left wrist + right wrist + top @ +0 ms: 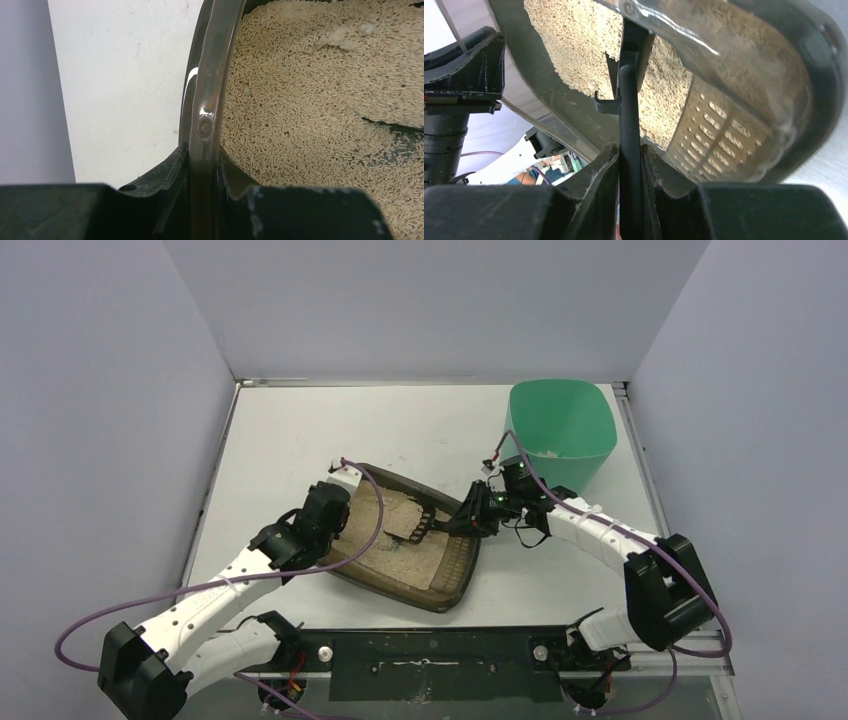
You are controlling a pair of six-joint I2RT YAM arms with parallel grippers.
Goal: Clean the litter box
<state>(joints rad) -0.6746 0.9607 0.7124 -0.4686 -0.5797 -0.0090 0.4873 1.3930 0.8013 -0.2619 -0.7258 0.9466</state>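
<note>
The litter box (pixel 455 575) sits askew near the middle of the table (pixel 290 430), in front of the two arm bases, with litter (pixel 300 100) spread inside it. The left gripper (pixel 204 165) clamps the box's left rim, while across from it the right gripper (pixel 629 160) pinches the handle of a scoop (pixel 415 527) that reaches in over the litter from the right rim. A bin (pixel 560 430) stands apart behind and to the right, at the table's far right corner.

A robot lab: plain walls (pixel 430 300) box in a white table (pixel 300 440), two arms (pixel 600 530) bolted to its near rail (pixel 430 668).
</note>
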